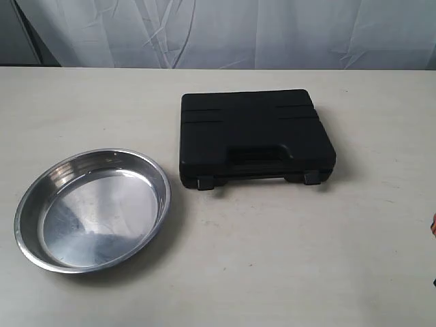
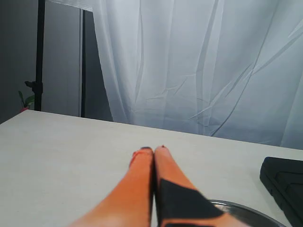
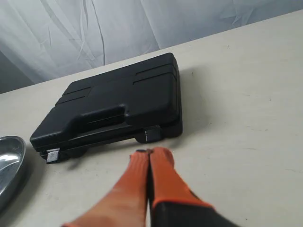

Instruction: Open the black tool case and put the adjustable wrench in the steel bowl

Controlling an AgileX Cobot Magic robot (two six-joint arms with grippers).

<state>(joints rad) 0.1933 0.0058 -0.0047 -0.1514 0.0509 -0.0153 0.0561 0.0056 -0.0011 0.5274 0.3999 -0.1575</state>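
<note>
The black tool case [image 1: 253, 134] lies closed on the table, ribbed lid up, handle and two grey latches [image 1: 204, 182] facing the front edge. The steel bowl [image 1: 92, 209] sits empty to its left. No adjustable wrench shows anywhere. My right gripper [image 3: 149, 151] is shut with nothing in it, its orange fingertips high above the table, well to the front right of the case [image 3: 118, 101]. My left gripper [image 2: 153, 149] is shut and empty above the table, with the bowl's rim [image 2: 246, 210] and a corner of the case [image 2: 284, 182] beside it.
A white curtain [image 1: 225, 30] hangs behind the table's far edge. A black stand [image 2: 39, 54] rises off the table's far corner in the left wrist view. The beige table [image 1: 272, 259] stretches out in front of the case and bowl.
</note>
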